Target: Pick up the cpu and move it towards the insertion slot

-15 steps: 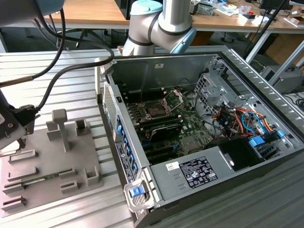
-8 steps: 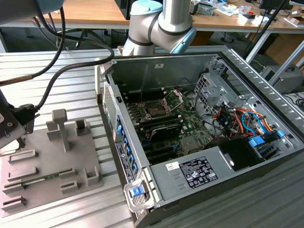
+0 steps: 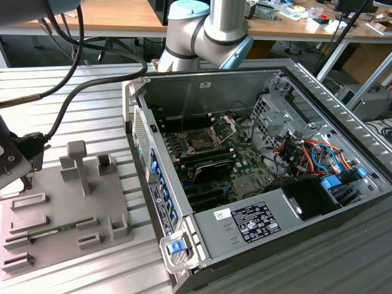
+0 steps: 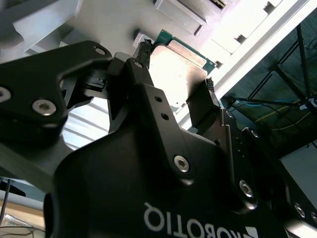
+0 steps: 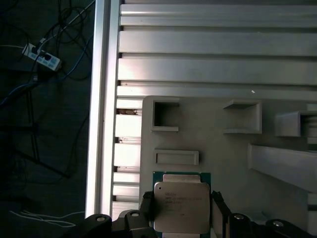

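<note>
The end effector is narrowed onto the cpu, fingers against two opposite edges; the cpu is over the grey tray, near the tray's edge beside the tabletop edge; the insertion slot lies well apart inside the open computer case, metal frame raised.

From where I stand, in the exterior view, the tray lies on the slatted table, at eight o'clock from the open computer case. Inside the case the insertion slot sits on the board toward ten o'clock. The memory slots are just beside it at five o'clock, and the cable bundle is at three o'clock. The arm's base stands behind the case at twelve o'clock. In the first wrist view the cpu sits over the tray, clasped between the fingers of the gripper.
</note>
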Action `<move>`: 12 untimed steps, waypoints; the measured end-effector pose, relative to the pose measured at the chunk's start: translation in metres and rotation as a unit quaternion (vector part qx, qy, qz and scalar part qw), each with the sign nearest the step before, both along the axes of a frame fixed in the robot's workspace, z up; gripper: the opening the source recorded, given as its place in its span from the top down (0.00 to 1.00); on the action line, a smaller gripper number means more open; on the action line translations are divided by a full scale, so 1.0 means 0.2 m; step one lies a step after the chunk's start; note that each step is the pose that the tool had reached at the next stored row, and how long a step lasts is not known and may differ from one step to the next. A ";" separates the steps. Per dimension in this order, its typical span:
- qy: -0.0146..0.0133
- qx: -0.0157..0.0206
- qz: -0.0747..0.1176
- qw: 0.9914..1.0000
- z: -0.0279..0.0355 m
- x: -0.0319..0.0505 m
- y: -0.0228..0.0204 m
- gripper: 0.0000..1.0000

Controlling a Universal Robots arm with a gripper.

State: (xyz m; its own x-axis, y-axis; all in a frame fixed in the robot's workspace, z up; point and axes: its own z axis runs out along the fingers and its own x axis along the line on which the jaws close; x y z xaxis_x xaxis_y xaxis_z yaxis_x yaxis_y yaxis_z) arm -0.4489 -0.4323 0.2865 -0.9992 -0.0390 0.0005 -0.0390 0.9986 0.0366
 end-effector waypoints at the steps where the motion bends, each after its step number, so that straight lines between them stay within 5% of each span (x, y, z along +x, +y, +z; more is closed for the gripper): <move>1: 0.000 0.000 0.000 1.000 0.004 0.000 0.000 0.45; 12: 0.000 0.000 0.000 1.000 0.029 0.000 0.000 0.45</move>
State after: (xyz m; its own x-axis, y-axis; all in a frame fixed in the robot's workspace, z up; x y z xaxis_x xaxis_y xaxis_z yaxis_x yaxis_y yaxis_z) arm -0.4489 -0.4323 0.2924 -0.9992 -0.0390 0.0006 -0.0390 0.9986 0.0366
